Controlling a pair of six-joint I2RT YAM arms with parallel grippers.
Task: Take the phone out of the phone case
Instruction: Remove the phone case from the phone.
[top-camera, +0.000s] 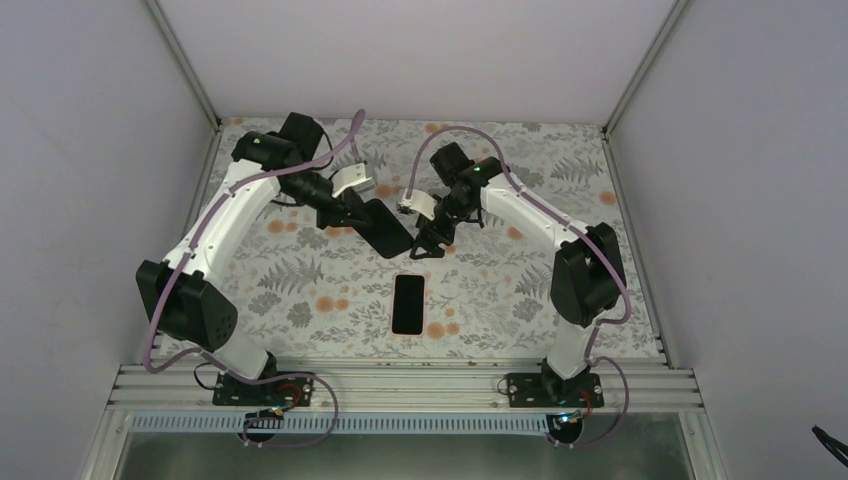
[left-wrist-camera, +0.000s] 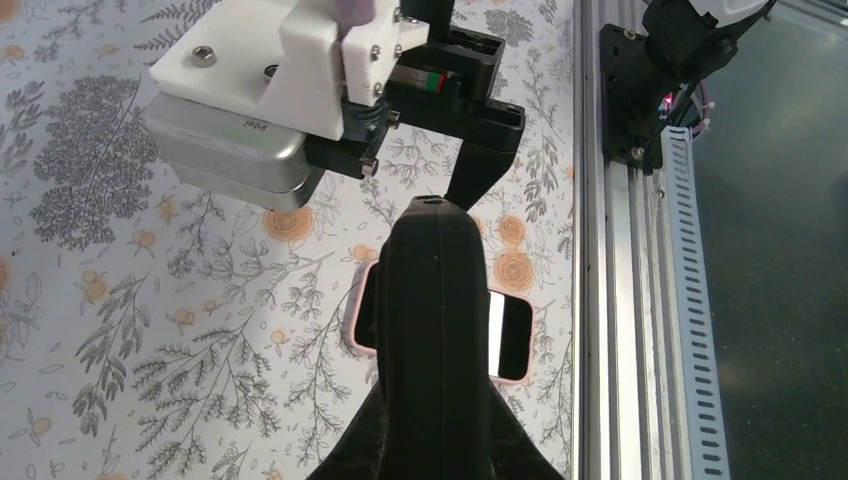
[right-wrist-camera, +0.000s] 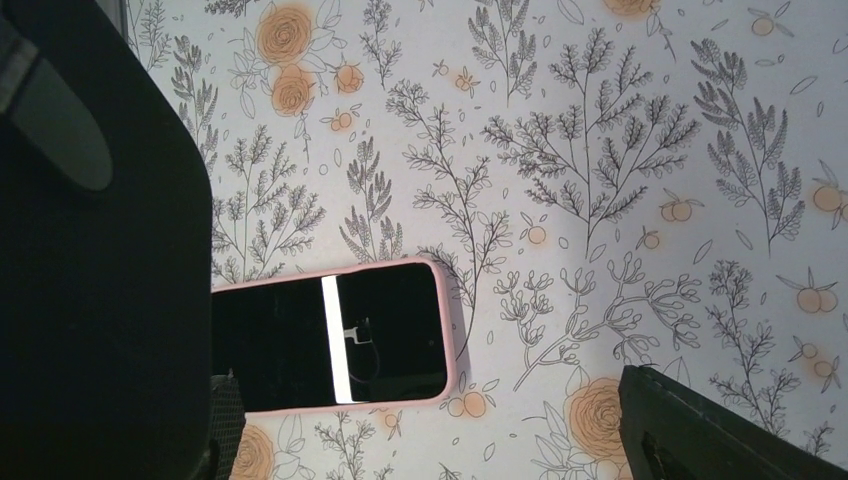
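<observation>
A phone (top-camera: 408, 303) with a dark screen in a pink case lies flat on the floral table, at the middle front. It also shows in the left wrist view (left-wrist-camera: 508, 335) and the right wrist view (right-wrist-camera: 330, 335). My left gripper (top-camera: 345, 215) is shut on a flat black phone-sized slab (top-camera: 385, 228) and holds it in the air above the table. I cannot tell whether the slab (left-wrist-camera: 435, 330) is a phone or a case. My right gripper (top-camera: 428, 243) is open, just right of the slab's end (right-wrist-camera: 100, 280). One of its fingers (right-wrist-camera: 700, 430) is to the right.
The table (top-camera: 520, 290) has a floral cover. An aluminium rail (top-camera: 400, 385) runs along the near edge. Walls and frame posts close in the back and sides. The right arm's wrist and camera block (left-wrist-camera: 250, 100) hang close by the slab's right end.
</observation>
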